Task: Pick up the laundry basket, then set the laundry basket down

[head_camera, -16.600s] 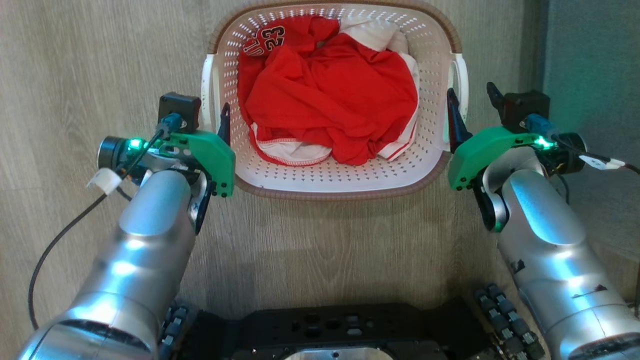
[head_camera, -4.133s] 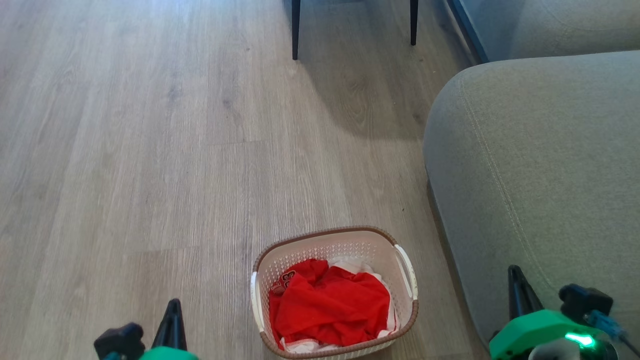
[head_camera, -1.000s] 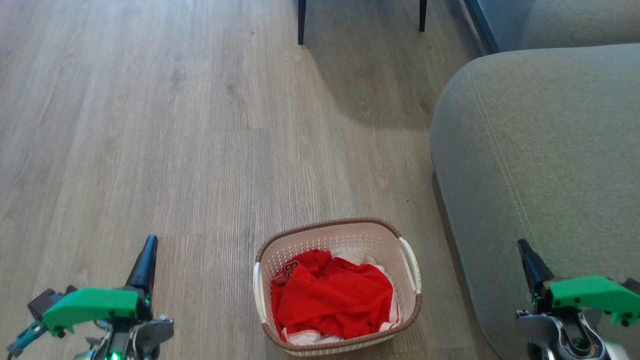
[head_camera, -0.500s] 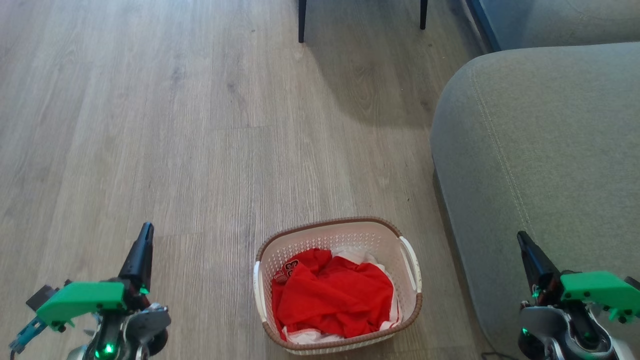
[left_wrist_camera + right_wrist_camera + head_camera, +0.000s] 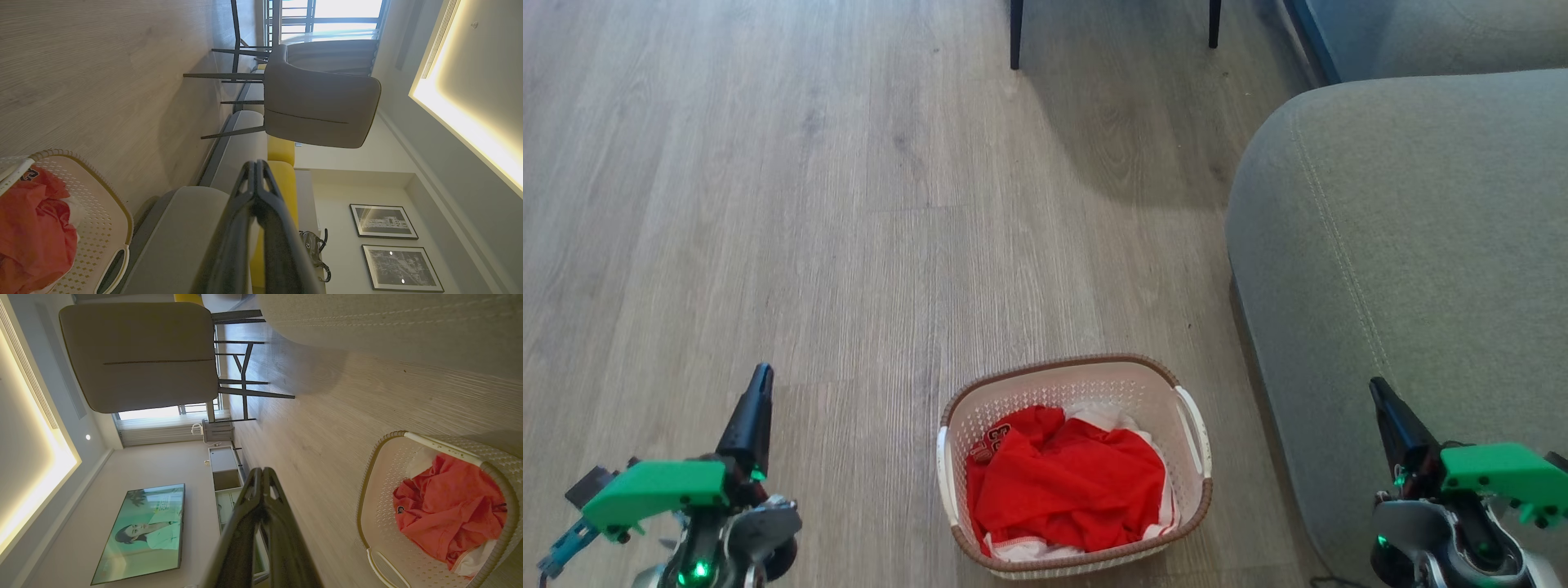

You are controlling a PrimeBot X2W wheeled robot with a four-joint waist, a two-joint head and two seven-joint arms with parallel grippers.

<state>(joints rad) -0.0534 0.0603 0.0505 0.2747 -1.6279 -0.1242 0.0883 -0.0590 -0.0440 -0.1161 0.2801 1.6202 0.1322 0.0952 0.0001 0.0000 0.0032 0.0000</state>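
Red clothes (image 5: 1066,490) in laundry basket (image 5: 1086,390)

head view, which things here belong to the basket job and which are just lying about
Job: laundry basket, red and white clothes in it, left gripper, right gripper.
Just there: grey sofa, dark chair legs, wooden floor.

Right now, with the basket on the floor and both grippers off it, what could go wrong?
1. The laundry basket sits on the floor straight ahead, between the shut left gripper and right gripper; rolling forward would likely shove it.
2. The basket's right side is close to the grey sofa, so a right-arm reach for that handle may brush the upholstery.
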